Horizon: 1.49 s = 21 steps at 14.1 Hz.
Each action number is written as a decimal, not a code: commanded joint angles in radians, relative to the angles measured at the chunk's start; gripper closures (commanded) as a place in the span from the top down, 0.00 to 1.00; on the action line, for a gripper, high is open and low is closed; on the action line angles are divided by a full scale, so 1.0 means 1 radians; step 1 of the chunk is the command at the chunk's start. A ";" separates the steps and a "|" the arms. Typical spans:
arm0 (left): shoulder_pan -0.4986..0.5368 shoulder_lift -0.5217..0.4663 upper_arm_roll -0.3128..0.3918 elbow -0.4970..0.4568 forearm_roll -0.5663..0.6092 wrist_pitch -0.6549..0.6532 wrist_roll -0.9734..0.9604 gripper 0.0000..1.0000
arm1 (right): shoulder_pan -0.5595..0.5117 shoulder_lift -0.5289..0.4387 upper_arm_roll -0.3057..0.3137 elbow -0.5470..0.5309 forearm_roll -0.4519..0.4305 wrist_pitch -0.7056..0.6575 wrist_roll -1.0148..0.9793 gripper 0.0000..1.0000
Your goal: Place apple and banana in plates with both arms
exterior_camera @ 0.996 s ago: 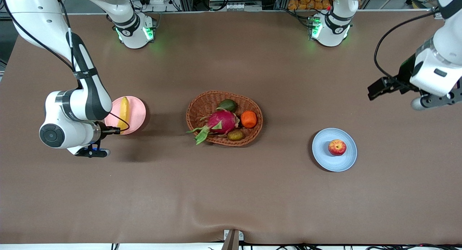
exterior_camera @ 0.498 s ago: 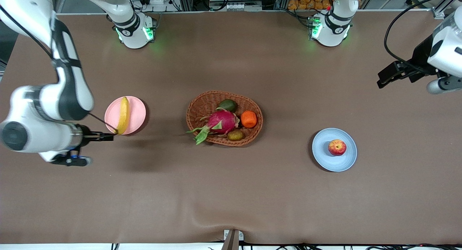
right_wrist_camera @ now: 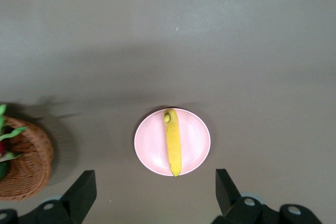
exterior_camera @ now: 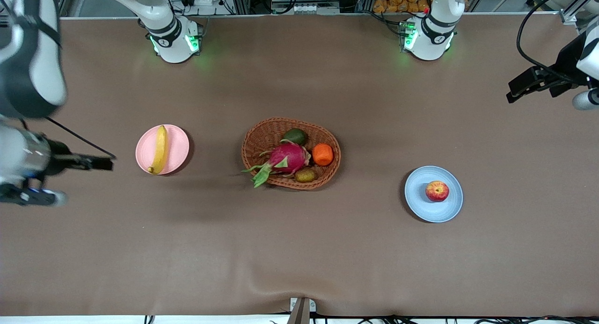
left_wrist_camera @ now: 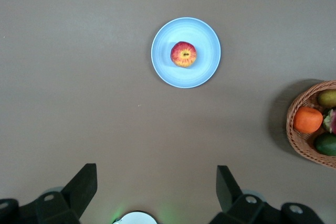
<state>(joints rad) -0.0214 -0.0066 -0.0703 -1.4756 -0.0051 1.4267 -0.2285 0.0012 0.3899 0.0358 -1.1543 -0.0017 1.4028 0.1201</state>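
Banana (exterior_camera: 160, 149) lies lengthwise across pink plate (exterior_camera: 177, 148), dark tip nearer the camera.

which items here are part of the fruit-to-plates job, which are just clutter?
Job:
apple, on the blue plate
banana, on the pink plate
left gripper, open, high over the table
right gripper, open, high over the table

Clutter:
wicker basket holding dragon fruit, orange, avocado, kiwi

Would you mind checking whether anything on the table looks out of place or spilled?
Nothing stands out. The banana lies on the pink plate, the apple sits on the blue plate, and nothing has spilled.
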 commanded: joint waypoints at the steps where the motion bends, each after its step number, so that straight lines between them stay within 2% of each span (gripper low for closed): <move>1: -0.020 -0.036 0.020 -0.035 -0.019 -0.005 0.014 1.00 | -0.004 -0.179 0.000 -0.053 0.014 -0.030 0.013 1.00; 4: -0.015 -0.038 0.017 -0.034 -0.019 -0.009 0.017 1.00 | -0.027 -0.330 -0.004 -0.215 0.009 -0.001 0.012 1.00; 7: -0.018 -0.039 0.015 -0.032 -0.019 -0.028 0.009 1.00 | -0.035 -0.407 -0.004 -0.352 0.000 0.047 0.013 1.00; 9: -0.017 -0.039 0.014 -0.032 -0.019 -0.029 0.014 1.00 | -0.038 -0.480 -0.004 -0.470 -0.001 0.135 0.012 1.00; 15: -0.023 -0.026 0.015 -0.019 -0.019 -0.028 0.014 1.00 | -0.033 -0.474 0.004 -0.467 -0.027 0.145 -0.004 1.00; 17: -0.026 -0.026 0.014 -0.012 -0.019 -0.028 0.009 1.00 | 0.006 -0.470 0.006 -0.459 -0.111 0.140 -0.002 1.00; 21: -0.026 -0.026 0.012 -0.012 -0.021 -0.029 0.014 1.00 | 0.003 -0.461 0.001 -0.449 -0.103 0.142 0.012 1.00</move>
<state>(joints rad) -0.0440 -0.0220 -0.0636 -1.4931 -0.0053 1.4087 -0.2277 0.0009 -0.0555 0.0366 -1.5908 -0.0813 1.5345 0.1206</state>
